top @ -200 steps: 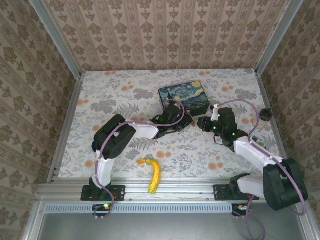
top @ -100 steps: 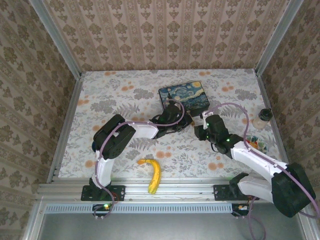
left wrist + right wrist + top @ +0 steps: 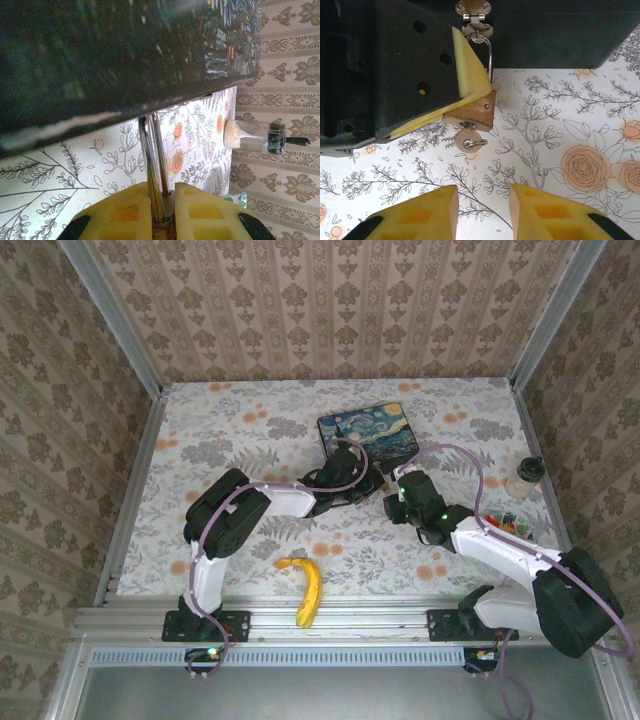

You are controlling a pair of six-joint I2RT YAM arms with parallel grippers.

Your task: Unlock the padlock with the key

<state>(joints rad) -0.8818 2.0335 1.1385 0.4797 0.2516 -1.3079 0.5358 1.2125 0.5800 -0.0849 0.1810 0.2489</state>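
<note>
The banana (image 3: pixel 306 592) lies by the table's near rail. Further in, the right gripper (image 3: pixel 482 189) hovers with its fingers partly spread and empty. Bare floral cloth separates it from the key (image 3: pixel 467 140) stuck in the padlock (image 3: pixel 472 112). The left gripper (image 3: pixel 161 187) pinches the padlock, whose shackle is hooked through the hasp of the tin box (image 3: pixel 368 432).

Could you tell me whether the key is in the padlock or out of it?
In: the key shows just its round head, jutting from the brass base of the padlock.
</note>
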